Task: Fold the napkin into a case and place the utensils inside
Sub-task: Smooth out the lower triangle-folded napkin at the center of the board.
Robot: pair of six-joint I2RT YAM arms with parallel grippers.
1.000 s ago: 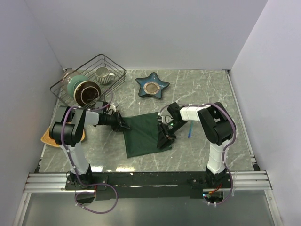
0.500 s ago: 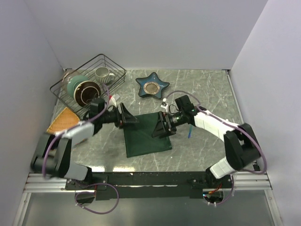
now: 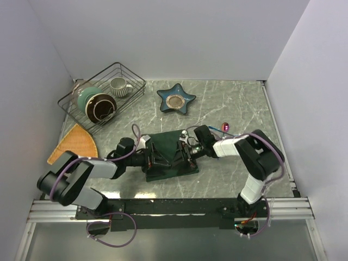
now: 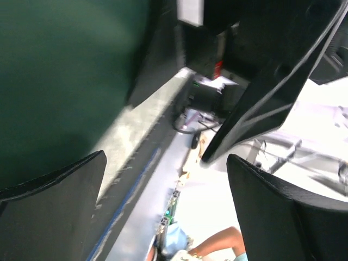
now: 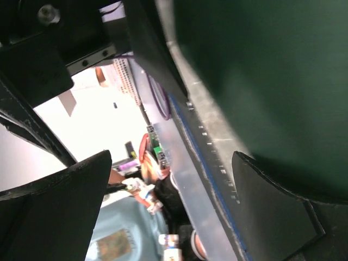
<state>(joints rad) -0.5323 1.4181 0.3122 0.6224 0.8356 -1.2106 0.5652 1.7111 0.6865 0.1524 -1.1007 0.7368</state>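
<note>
Arms are stretching low from the near edge of the desk [image 3: 234,98], both bending inward so their claws are meeting over the napkin [image 3: 168,142]. The left claw [image 3: 156,157] is resting over the cloth's left part and the right claw [image 3: 186,152] over its right part, facing each other, near but apart. Both are standing released, jaws spread wide and gripping nothing. From each wrist, the black fingers [image 4: 49,201] are framing only air, with blurred green cloth off to one side. To my eye they are sitting opposite one another so that each can take a side of the cloth for a fold.

The napkin is lying flat just nearer than the desk's middle. It is showing as a dark green, matte, soft, broad rough square, slightly skewed and not yet narrowed into a long shape.

Beyond the right forearm, toward the right edge, a slim blue utensil [image 3: 225,126] is peeking out; only one of the pair is showing. An orange-tan mat [image 3: 76,142], fan-shaped, is lying against the left edge. Farther back a glossy blue star dish [image 3: 176,99] is sitting near the far edge, and a wire basket [image 3: 130,72] is occupying the far left corner, holding rounded crockery.
</note>
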